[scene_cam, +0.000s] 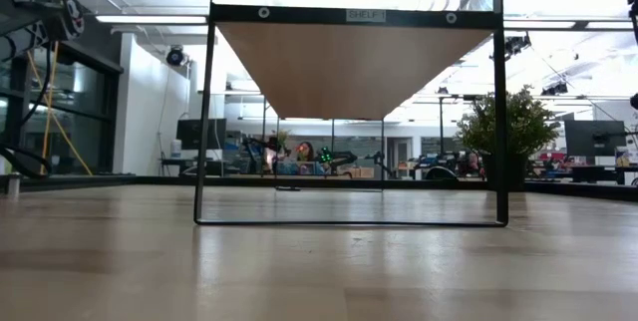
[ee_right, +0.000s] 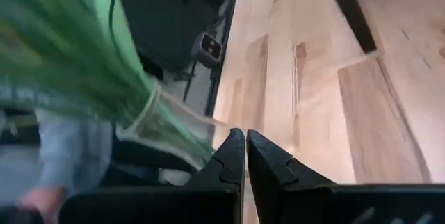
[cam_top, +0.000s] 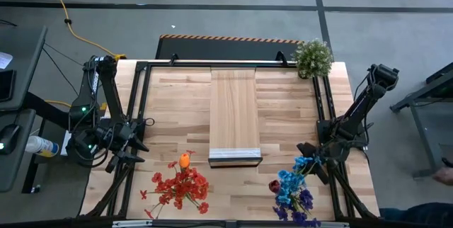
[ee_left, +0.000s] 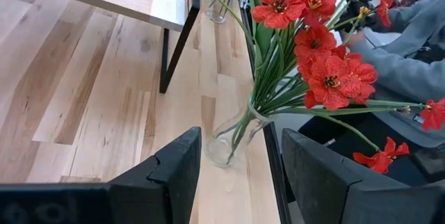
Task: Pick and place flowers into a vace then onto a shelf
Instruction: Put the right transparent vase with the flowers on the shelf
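Left wrist view, red flowers (ee_left: 313,50) in clear vase (ee_left: 226,140), left claw (ee_left: 240,175) apart, right claw (ee_right: 246,156) together.

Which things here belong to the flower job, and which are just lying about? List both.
Job:
- red flowers in a glass vase
- blue and purple flowers
- shelf
- left claw, open, facing the red flowers
- right claw, shut, beside the blue and purple flowers

Lying about:
- potted plant
- yellow cable
- bottle, off the table

bushy potted plant (cam_top: 313,57), slatted tabletop (cam_top: 177,115), yellow cable (cam_top: 64,15)
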